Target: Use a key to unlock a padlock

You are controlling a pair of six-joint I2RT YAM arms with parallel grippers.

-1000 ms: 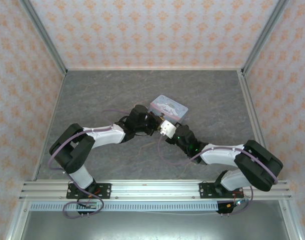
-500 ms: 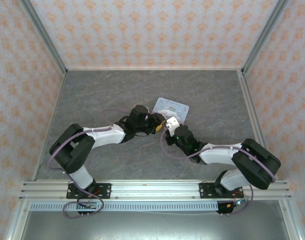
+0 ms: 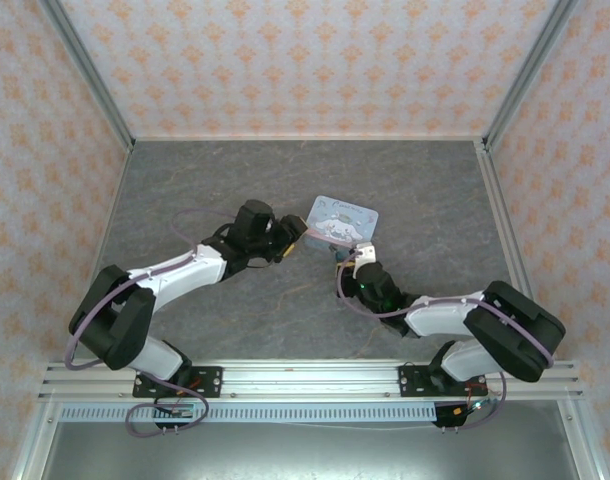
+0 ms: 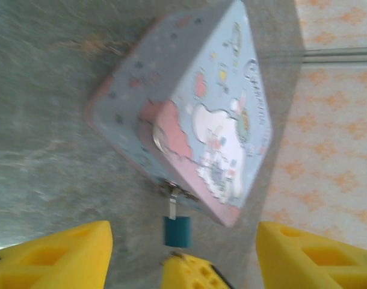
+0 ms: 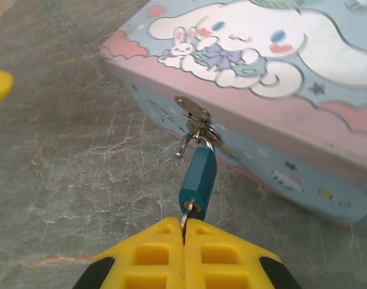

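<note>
**Right wrist: key in padlock, shackle looks sprung**

Padlock (image 5: 198, 176) hangs off the hasp (image 5: 192, 111) on the tin's (image 5: 274, 129) front wall and lies angled out from the tin, over the table (image 5: 69, 150). Key (image 5: 185, 220) is seated in the keyhole at the end farthest from the tin.

Right gripper (image 5: 183, 239): fingers pinched fully together on the key's head, nothing else in them. It lines up with the padlock's long axis, likely so a wrist roll turns the key without side load.

Shackle (image 5: 194, 142): 1 leg seems to end free, beside the body and nearer the tin's left end. My read is that it has popped, but it's small and I can't be sure. It remains threaded through the hasp.

Left gripper (image 3: 293, 238): spread wide and empty, just off the tin's left end in the top view. Left wrist shows both fingers (image 4: 57, 256) short of the tin, no contact. Still moving and opening, probably to brace the tin if it slides.

Judgement: unlock is at or near done. Next job is confirming the shackle is free.
</note>
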